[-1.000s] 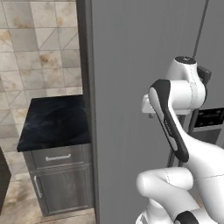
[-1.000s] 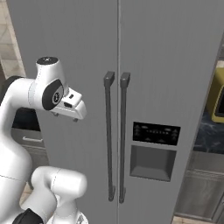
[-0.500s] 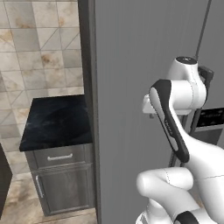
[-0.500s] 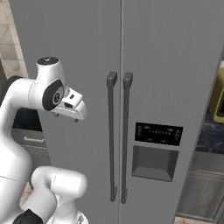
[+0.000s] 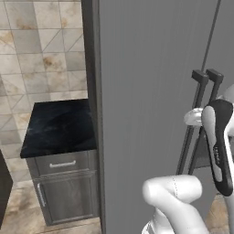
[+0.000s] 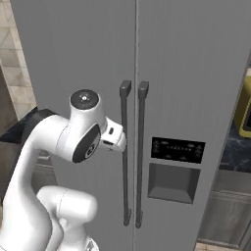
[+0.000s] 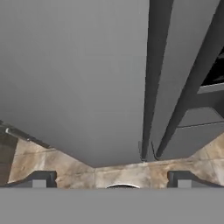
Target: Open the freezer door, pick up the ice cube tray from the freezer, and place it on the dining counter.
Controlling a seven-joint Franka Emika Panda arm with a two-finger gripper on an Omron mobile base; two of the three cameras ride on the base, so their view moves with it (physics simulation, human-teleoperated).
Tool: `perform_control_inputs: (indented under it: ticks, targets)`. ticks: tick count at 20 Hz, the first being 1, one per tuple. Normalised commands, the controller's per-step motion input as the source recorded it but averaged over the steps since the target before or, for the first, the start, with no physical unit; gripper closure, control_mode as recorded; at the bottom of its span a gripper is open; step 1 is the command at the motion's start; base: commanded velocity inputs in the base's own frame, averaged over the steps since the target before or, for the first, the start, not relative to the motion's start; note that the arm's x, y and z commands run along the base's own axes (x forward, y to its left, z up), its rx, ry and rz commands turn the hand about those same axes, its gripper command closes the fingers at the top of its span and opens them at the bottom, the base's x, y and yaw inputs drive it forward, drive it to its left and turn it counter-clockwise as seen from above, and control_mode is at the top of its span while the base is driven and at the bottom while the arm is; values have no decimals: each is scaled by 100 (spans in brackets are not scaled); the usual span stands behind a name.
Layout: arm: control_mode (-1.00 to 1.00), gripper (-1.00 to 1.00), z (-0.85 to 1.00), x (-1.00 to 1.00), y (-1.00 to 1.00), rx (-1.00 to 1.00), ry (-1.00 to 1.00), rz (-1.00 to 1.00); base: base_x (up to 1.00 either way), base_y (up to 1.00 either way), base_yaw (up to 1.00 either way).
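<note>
Grey freezer door [image 6: 78,59] shut | black-topped drawer cabinet [image 5: 59,125] beside it | pincer [image 7: 112,178] spread wide, empty

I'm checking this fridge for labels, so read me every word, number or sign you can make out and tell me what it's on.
No text can be read anywhere.
Freezer door: plain brushed grey, no brand or label.
Dark control panel above the dispenser on the right door: a few faint pale marks, too small and blurred to read.
Small drawer cabinet beside the fridge: no writing.
</note>
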Motion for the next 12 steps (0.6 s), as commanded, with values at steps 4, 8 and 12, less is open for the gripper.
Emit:
perform_control_inputs:
  ticks: [4, 8, 12]
  targets:
    - [-100, -100, -18, -46, -98, 0, -38, 2, 0, 0, 0]
    - [-100, -100, -21, -27, -78, 0, -37, 0, 0, 0, 0]
    - [-100, -100, -25, 4, -62, 0, -30, 0, 0, 0, 0]
